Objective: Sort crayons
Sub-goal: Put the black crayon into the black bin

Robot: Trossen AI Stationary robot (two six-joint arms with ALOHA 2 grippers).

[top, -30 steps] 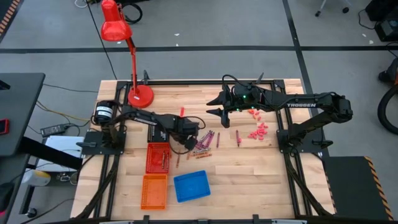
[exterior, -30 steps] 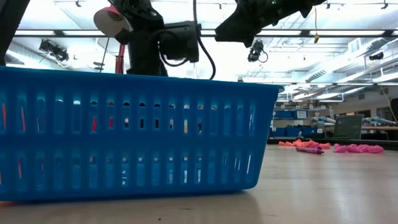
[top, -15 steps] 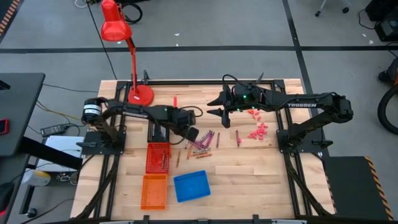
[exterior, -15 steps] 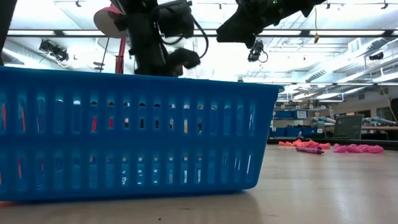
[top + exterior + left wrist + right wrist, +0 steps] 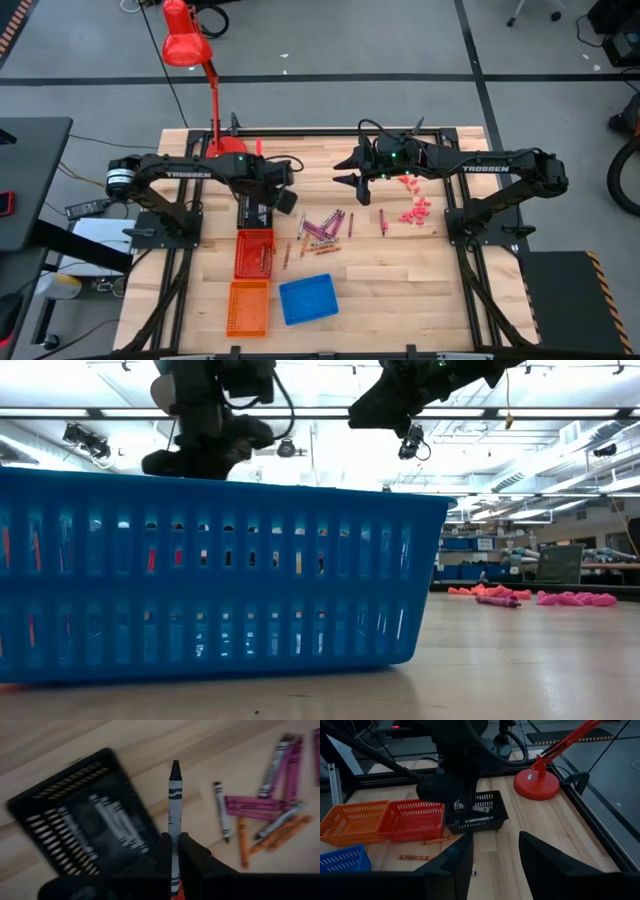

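**A:** What have you got in the left gripper (image 5: 174,851) right now?

**B:** A grey crayon (image 5: 173,815), pinched at its lower end between the fingers, its dark tip pointing straight out ahead. In the high view the gripper sits over the black basket (image 5: 253,213), beside the lamp base (image 5: 226,153). Most of the other crayons (image 5: 325,228) lie loose on the wood between the two arms, close beside the red basket.

**A:** How will that crayon behave in your grip?

**B:** I'd judge it light and stiff, but brittle: wax snaps if you squeeze hard or let it catch on the basket wall. The paper wrapper gives some friction, so you need only a gentle pinch. Held by one end like this, it can pivot, so move smoothly.

**A:** And the next ones from the pile?

**B:** You'd do best taking each one across its middle, on the wrapper, with the fingers square to its length. Several touch or overlap, so pick one lying at the edge of the heap first; the single crayon (image 5: 382,221) off to the side is the easiest.

**A:** The right gripper (image 5: 495,852)?

**B:** Spread, holding nothing, raised above the far middle of the table.
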